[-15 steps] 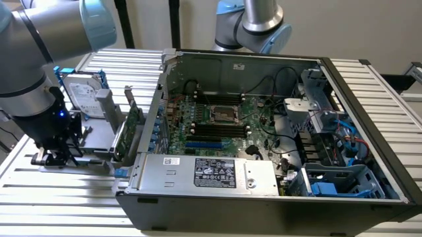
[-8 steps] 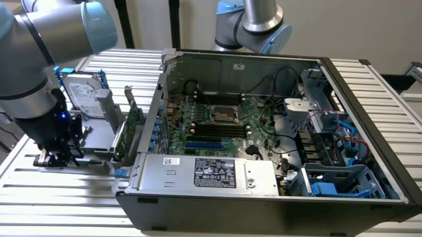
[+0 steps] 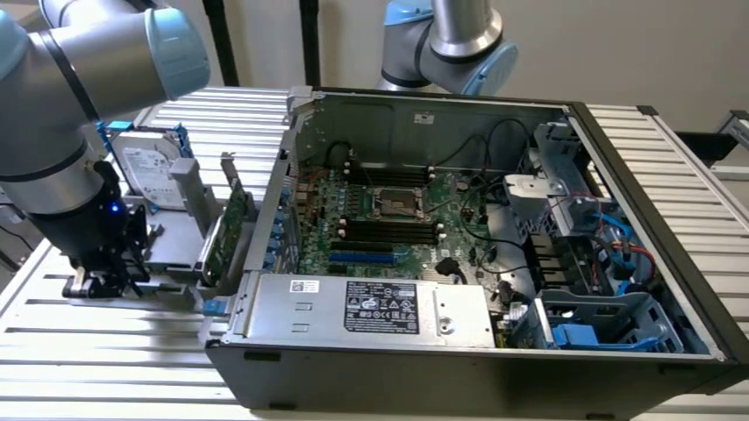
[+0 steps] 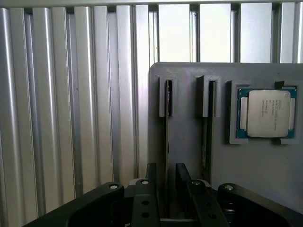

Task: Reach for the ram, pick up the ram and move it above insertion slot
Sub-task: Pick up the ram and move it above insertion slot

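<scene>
Wrist view: the gripper (image 4: 166, 171) hangs low over a grey holder (image 4: 189, 90). Its fingers (image 4: 151, 178) are spread, and the ram (image 4: 168, 137) stands on edge in a slot between them, unclamped. A processor chip (image 4: 267, 112) lies in a pocket beside the slots. The holder sits at the exterior view's left, beside the open computer case (image 3: 468, 373) and nearer than a hard drive (image 3: 150, 171).

The black two-fingered gripper (image 4: 166, 169) hangs over a grey plastic holder block (image 4: 265, 165) lying on the ribbed silver aluminium table (image 4: 71, 104); its fingers stand apart, one on each side of a narrow slot holding the thin ram stick (image 4: 168, 101), seen edge-on; a second slot (image 4: 208, 118) runs parallel just beside it; a square silver processor chip (image 4: 268, 113) sits in a recess of the block.
</scene>
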Action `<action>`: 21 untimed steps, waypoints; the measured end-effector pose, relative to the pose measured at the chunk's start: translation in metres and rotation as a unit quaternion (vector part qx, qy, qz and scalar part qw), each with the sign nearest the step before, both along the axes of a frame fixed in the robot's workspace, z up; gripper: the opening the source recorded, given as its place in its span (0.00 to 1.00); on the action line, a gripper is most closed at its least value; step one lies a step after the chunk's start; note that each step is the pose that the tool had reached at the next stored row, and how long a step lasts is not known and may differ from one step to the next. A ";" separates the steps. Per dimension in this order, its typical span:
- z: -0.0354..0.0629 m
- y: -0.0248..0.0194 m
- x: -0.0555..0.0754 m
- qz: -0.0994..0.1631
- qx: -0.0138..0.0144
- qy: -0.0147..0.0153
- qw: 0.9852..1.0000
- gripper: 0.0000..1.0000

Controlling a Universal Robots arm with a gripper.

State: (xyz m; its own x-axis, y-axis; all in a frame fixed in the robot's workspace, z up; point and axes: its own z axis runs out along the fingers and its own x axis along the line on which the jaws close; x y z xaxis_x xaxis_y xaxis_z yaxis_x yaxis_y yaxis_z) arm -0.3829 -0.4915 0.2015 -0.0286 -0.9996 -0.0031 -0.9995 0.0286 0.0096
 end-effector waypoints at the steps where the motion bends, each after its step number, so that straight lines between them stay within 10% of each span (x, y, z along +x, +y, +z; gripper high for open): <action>1: -0.0002 0.0000 0.000 0.000 0.000 0.000 1.000 0.31; 16: -0.0023 0.0006 -0.001 0.000 0.005 0.008 1.000 0.31; 21: -0.0023 0.0006 -0.001 0.000 0.005 0.009 1.000 0.13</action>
